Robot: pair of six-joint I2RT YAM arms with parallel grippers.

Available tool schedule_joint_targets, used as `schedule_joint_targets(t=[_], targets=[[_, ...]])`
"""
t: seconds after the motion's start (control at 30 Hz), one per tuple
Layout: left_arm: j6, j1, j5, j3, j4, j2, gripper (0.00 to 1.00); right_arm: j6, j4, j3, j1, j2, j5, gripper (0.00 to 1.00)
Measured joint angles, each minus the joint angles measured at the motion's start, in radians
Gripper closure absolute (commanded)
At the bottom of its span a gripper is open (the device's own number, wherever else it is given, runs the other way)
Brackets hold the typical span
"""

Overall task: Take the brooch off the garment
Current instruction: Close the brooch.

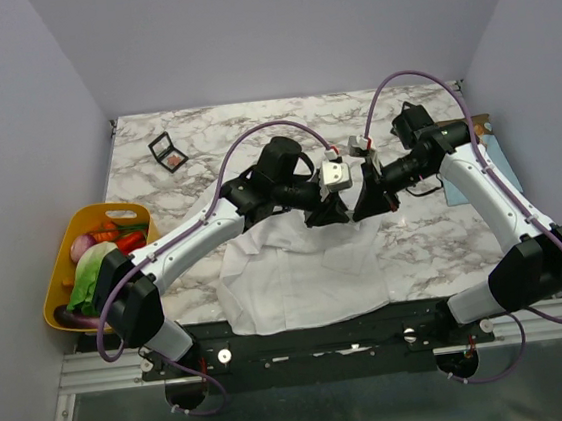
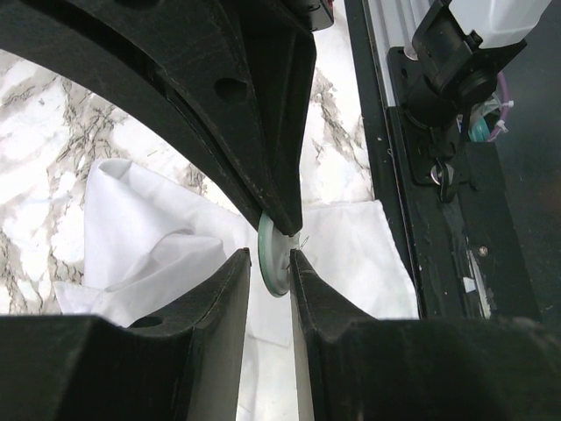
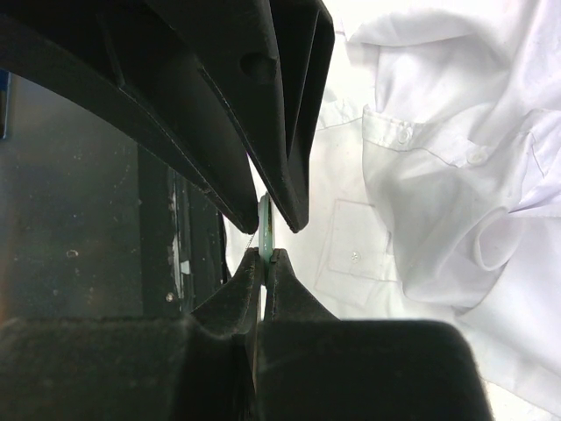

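The white shirt [image 1: 298, 279] lies crumpled on the marble table near the front edge, and it also shows in the left wrist view [image 2: 140, 228] and the right wrist view [image 3: 438, 175]. Both grippers meet tip to tip high above it. The brooch [image 3: 266, 230] shows edge-on as a thin pale green disc; in the top view it is hidden between the fingers. My right gripper [image 3: 266, 256] is shut on its rim. My left gripper [image 2: 267, 256] is slightly open around the brooch [image 2: 273, 263]: one finger touches it and a gap remains on the other side.
A yellow basket [image 1: 64, 294] of vegetables hangs at the table's left edge. A black makeup palette [image 1: 167, 151] lies at the back left. A blue sheet [image 1: 502, 162] lies at the right edge.
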Motion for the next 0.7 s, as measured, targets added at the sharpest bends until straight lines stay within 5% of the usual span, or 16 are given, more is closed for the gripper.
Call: schedule_joint_targets(t=[0.7], targets=[[-0.010,0.002,0.012,0.000,0.001,0.010,0.60,0.001,-0.008,0.000,0.000,0.000,-0.001,0.99]])
